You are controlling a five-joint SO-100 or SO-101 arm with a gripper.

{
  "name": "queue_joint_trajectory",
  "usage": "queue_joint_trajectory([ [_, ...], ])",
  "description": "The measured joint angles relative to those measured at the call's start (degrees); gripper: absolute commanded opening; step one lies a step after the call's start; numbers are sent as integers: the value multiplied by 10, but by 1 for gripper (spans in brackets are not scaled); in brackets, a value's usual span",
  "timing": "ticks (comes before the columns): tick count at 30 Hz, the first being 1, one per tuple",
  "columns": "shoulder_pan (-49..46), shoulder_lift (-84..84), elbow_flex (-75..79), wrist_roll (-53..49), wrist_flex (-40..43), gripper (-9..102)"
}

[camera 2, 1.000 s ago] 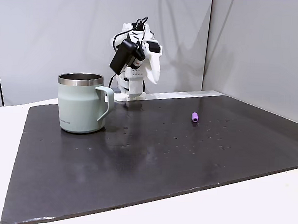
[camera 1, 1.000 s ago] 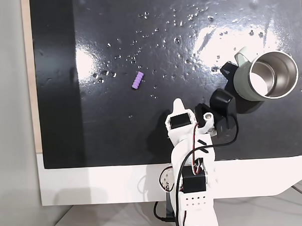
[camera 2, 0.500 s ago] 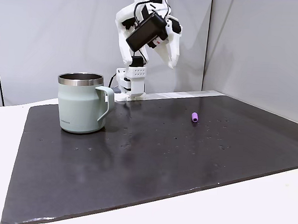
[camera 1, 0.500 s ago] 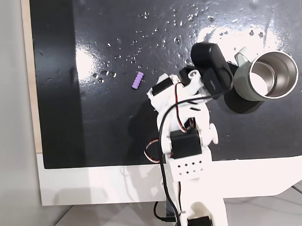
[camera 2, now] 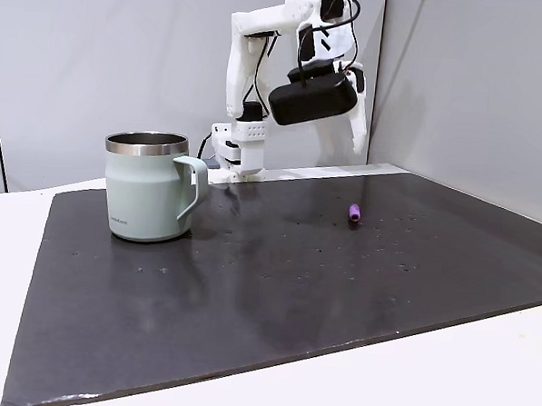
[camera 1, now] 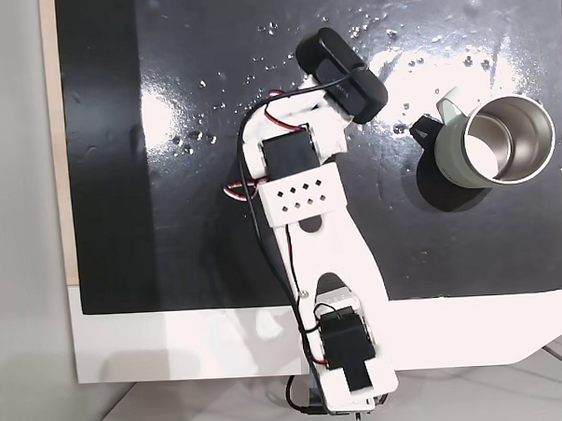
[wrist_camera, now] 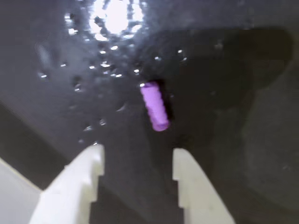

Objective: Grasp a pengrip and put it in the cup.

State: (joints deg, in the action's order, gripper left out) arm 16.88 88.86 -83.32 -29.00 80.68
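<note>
Hidden, cropped and blurred parts across the three views.

Smeared by motion blur in the wrist view: small light-purple rubbery pengrip, ribs unreadable, lying ahead of the white two-finger gripper; both white fingers cropped by the bottom edge, gap between them plain. Too small for surface detail in the low fixed view. Covered by the white arm in the top-down fixed view. Fingertips there tucked under the white gripper body. Just clear of the bottom edge: arm base. Sage-green metal cup: green handle partly in dark shadow.
</note>
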Motion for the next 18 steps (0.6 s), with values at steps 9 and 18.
queue_joint_trajectory([
  [9,9,-100,0,-18,-63,21],
  [18,37,-142,-48,-21,-129,22],
])
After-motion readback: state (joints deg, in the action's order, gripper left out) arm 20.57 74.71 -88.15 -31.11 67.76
